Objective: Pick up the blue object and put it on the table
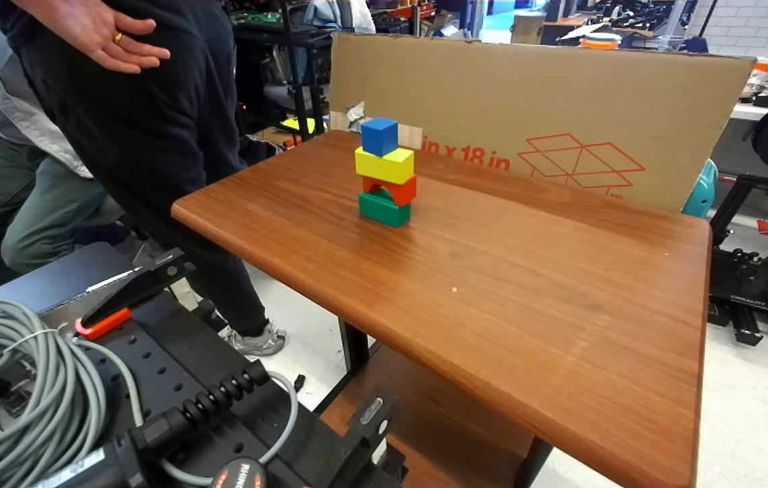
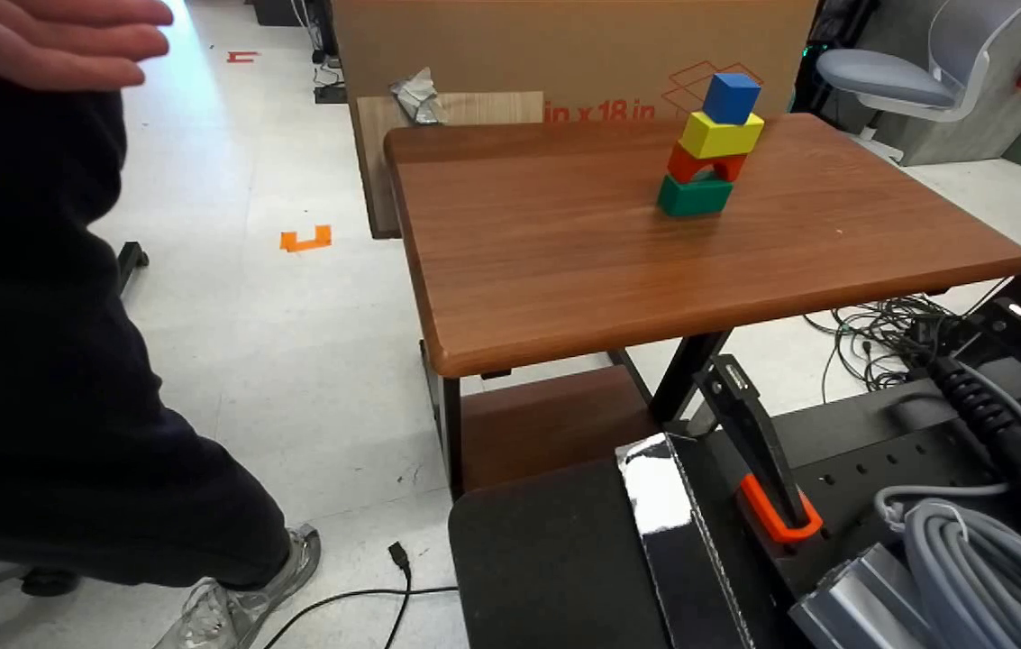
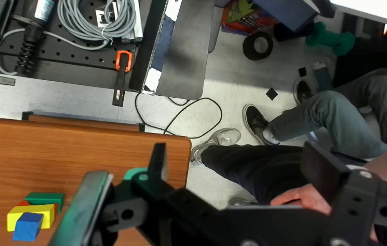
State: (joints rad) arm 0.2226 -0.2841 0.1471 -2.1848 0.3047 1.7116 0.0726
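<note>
Wrist view: the reddish-brown table shows one rounded corner, where a long edge and a short edge meet. Just beyond the opposite long edge, in both exterior views, a broad panel of brown cardboard stands upright. A person stands just beside the short edge. The gripper has its fingers spread wide, with dark trousers and pale floor showing through the gap; one finger appears over the table by that rounded corner, height unclear. The person's bare hand, fingers extended, is outside that edge, apart from the table. Near the table's middle, well in from every edge, the green block lies beneath, the yellow block higher, the red arch between them; smallest, the blue block rests upon the yellow.
</note>
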